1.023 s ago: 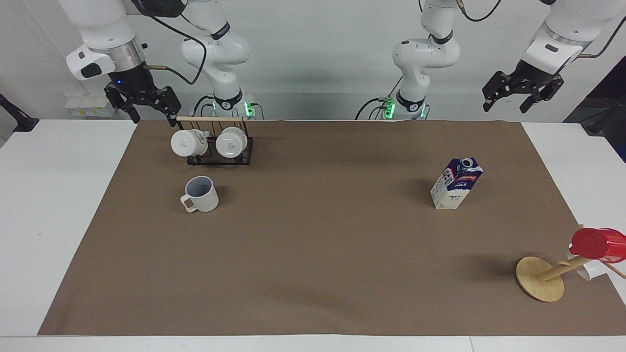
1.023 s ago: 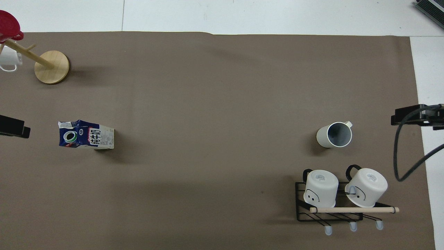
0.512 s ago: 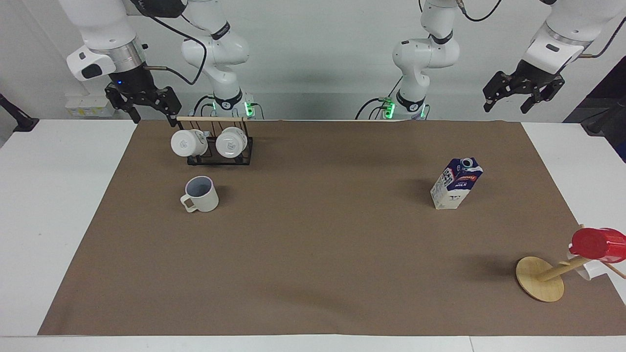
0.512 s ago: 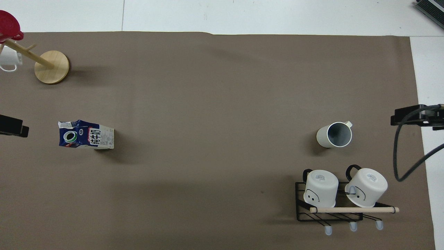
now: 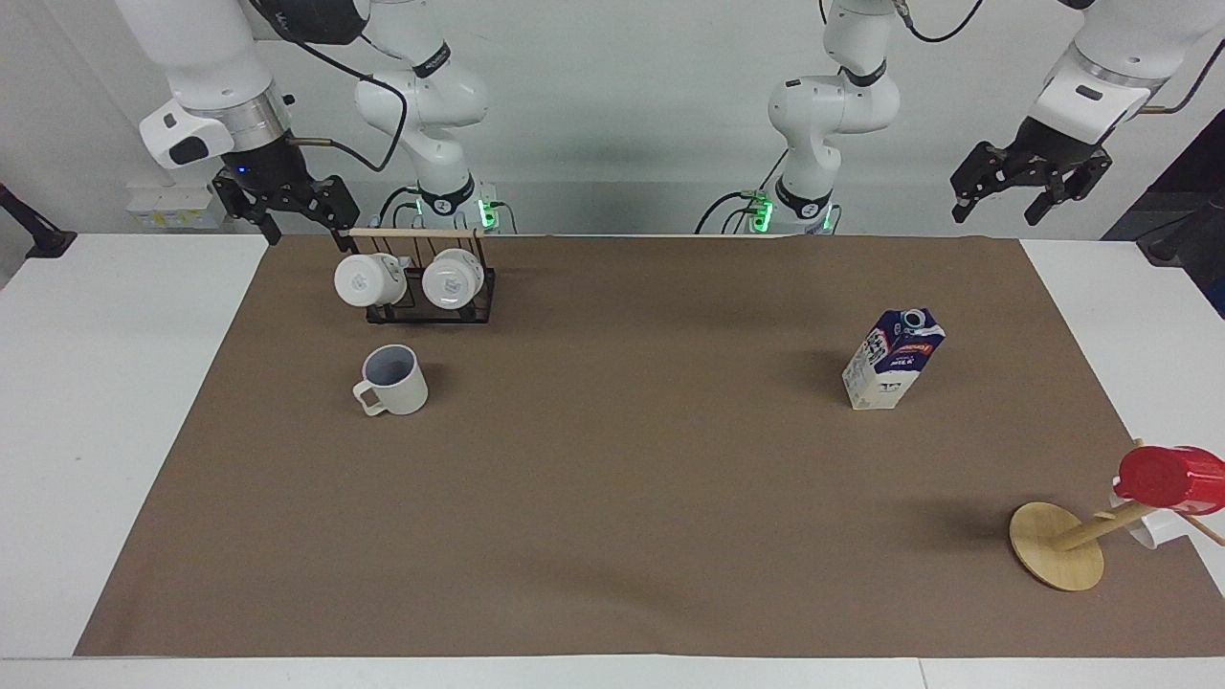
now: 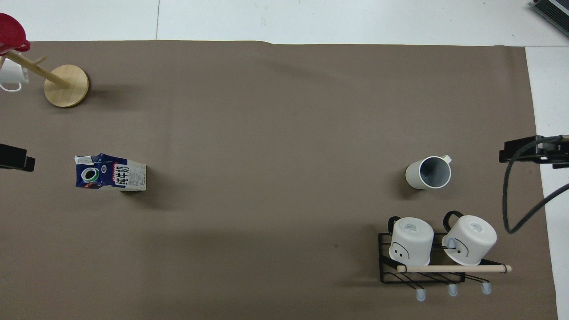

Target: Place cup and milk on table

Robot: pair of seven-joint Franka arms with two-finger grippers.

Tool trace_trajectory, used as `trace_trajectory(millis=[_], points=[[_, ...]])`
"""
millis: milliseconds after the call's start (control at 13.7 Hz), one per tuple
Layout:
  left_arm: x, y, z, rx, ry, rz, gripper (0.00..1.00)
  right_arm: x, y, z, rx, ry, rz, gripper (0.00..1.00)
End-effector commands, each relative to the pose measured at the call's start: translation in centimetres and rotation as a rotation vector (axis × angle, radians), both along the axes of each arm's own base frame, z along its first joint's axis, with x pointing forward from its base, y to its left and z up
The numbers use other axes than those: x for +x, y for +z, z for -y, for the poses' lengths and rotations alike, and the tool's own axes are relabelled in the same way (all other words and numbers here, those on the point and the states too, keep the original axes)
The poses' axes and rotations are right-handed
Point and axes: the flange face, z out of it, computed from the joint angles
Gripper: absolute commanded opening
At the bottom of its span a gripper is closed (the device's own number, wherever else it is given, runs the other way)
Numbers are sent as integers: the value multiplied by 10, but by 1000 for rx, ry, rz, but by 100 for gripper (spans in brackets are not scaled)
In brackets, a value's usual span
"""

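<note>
The off-white cup [image 5: 394, 380] stands upright on the brown mat [image 5: 622, 478] of the white table [image 5: 96, 383], toward the right arm's end; it also shows in the overhead view [image 6: 429, 172]. The blue-and-white milk carton [image 5: 893, 359] stands upright on the mat toward the left arm's end, also seen from overhead [image 6: 110, 172]. My right gripper [image 5: 299, 218] hangs open and empty in the air beside the mug rack, apart from the cup. My left gripper [image 5: 1000, 206] hangs open and empty high above the left arm's end of the table, apart from the milk.
A black wire rack [image 5: 426, 304] with two white printed mugs stands on the mat, nearer to the robots than the cup. A wooden mug tree [image 5: 1057, 545] with a red cup [image 5: 1168, 476] stands at the left arm's end, farther from the robots than the milk.
The left gripper has moved a little outward, and the right gripper slightly inward and down. The cup and the milk have not moved.
</note>
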Motion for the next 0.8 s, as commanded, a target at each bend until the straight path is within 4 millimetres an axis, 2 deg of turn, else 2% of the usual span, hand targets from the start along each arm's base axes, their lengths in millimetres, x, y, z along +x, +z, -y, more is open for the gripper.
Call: trace_trajectory(millis=[0, 73, 292, 512, 731], points=[[-3, -1, -4, 11, 0, 20, 100, -5, -25, 3, 10, 27, 7, 100], [-3, -1, -7, 13, 5, 21, 100, -3, -39, 3, 10, 29, 9, 100], [-2, -1, -7, 13, 5, 23, 100, 3, -103, 2, 9, 42, 29, 100], [-1, 1, -9, 19, 10, 27, 100, 4, -159, -4, 6, 53, 38, 100], [0, 0, -7, 19, 6, 32, 100, 6, -201, -3, 3, 49, 62, 100]])
